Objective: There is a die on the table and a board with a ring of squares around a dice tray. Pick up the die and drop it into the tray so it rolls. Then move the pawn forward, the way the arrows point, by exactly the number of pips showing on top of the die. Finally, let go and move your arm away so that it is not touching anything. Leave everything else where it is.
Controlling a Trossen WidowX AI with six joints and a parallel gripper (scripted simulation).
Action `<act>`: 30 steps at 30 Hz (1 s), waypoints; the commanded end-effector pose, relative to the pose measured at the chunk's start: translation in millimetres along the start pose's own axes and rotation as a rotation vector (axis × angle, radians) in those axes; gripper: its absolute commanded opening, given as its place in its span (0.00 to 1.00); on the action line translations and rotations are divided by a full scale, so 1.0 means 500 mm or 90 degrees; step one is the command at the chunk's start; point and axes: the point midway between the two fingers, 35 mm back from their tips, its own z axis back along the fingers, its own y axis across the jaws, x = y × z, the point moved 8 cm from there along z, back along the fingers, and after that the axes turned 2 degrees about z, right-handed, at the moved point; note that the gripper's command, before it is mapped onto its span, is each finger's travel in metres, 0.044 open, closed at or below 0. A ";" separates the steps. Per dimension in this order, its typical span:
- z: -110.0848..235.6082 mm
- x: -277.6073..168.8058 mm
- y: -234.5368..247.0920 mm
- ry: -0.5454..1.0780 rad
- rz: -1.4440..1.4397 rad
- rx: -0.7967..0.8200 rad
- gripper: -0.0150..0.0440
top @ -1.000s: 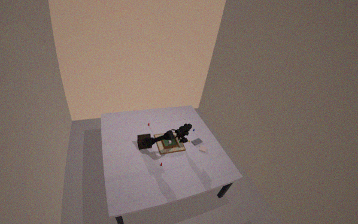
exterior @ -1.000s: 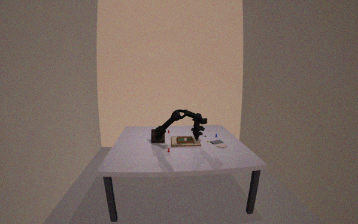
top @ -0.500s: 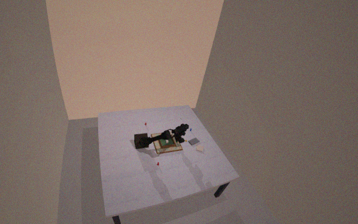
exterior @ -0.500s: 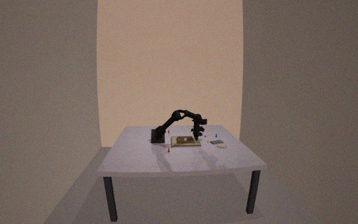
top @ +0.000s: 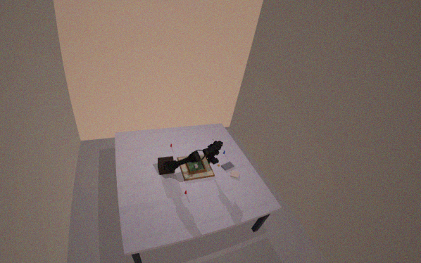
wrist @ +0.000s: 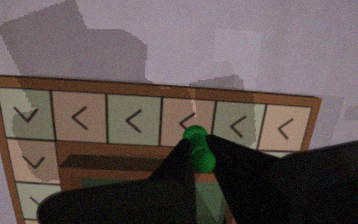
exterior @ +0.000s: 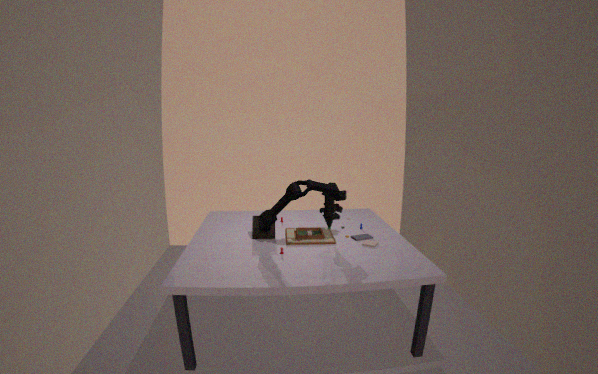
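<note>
Top view: board (top: 210, 173) sits flat mid-table (top: 151, 211), square, wood-brown rim with a ring of pale tan and green squares around a sunken green tray (top: 194, 165); a small white die (top: 196, 165) lies in the tray, pips too small to read. Arm (top: 183, 159) reaches from its dark base block (top: 162, 161) across the board, wrist over the board's far edge; pawn not resolvable here. Grey flat tile (top: 227, 165) and cream tile (top: 234, 174) lie on the table to the right of the board; small red pin (top: 185, 192) on the near side of it. Exterior view: gripper (exterior: 329, 225) points straight down at the board's right end, tips just above the squares. Wrist view: gripper (wrist: 199, 146) pinched nearly closed on the green pawn (wrist: 195, 134), both dark fingers touching its sides. Pawn stands upright, long axis vertical, rounded glossy head showing above the fingertips, over the fourth square from the left in the board's top row. Arrows in that row point left; those in the left column point down.
</note>
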 end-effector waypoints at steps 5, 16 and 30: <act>0.079 0.000 0.004 -0.002 0.017 0.000 0.25; 0.161 -0.011 0.007 0.003 0.036 -0.003 0.25; 0.011 0.037 0.175 0.008 -0.024 0.006 0.25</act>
